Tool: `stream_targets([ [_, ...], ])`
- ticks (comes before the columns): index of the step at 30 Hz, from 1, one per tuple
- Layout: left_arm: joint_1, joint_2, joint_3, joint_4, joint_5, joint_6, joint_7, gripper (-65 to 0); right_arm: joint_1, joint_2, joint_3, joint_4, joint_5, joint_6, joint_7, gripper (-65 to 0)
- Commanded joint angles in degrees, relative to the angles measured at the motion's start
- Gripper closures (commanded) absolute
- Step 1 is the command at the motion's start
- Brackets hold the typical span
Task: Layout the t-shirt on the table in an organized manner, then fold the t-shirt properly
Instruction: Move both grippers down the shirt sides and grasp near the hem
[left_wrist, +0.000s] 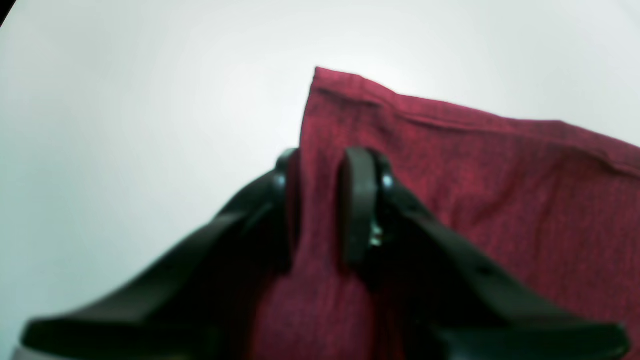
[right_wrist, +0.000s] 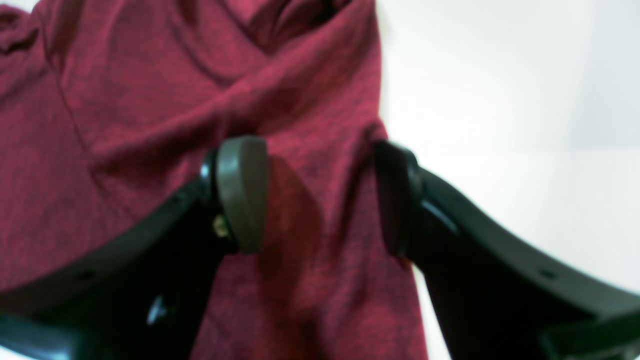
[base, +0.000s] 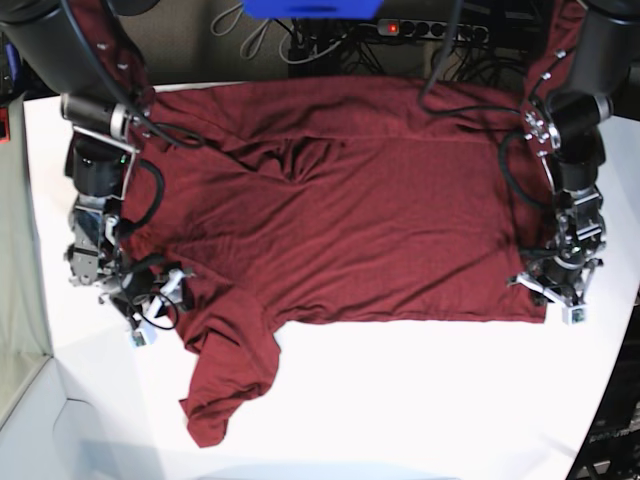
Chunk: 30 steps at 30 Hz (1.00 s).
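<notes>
- One t-shirt (base: 340, 210) lies spread on the white surface (base: 420, 400), long axis running left to right; hem at the right, shoulders at the left.
- One sleeve (base: 225, 385) hangs toward the near edge at the left.
- Two grippers: left gripper (left_wrist: 322, 210) – fingers closing around the t-shirt's near hem corner.
- Right gripper (right_wrist: 320, 195) – fingers apart, straddling a fabric fold near the sleeve.

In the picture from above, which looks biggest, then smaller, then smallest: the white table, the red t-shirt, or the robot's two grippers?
1. The table, the widest thing there.
2. The t-shirt, covering much of it.
3. The left gripper and right gripper look about alike, both tiny, so I won't rank them.
</notes>
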Motion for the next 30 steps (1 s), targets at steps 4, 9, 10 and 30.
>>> stream_targets([
  [4,-0.36,-0.28,-0.07,-0.08,0.87,-0.49,3.07,-3.6,1.02,0.59,-0.41,-0.08,-0.84,0.17,-1.33,-24.1],
  [9,-0.36,-0.11,-0.16,0.45,0.87,-0.49,3.07,0.0,1.02,1.12,-0.32,0.00,-0.93,0.17,-1.51,0.0],
  [10,-0.36,-0.11,-0.25,0.54,0.78,-0.49,3.15,0.0,1.02,1.21,-0.32,0.09,-0.93,0.17,-1.51,0.0],
  [30,6.85,1.04,0.19,28.14,-19.26,-0.67,17.22,0.0,-7.51,1.12,0.03,29.28,6.02,0.17,-11.62,0.0],
])
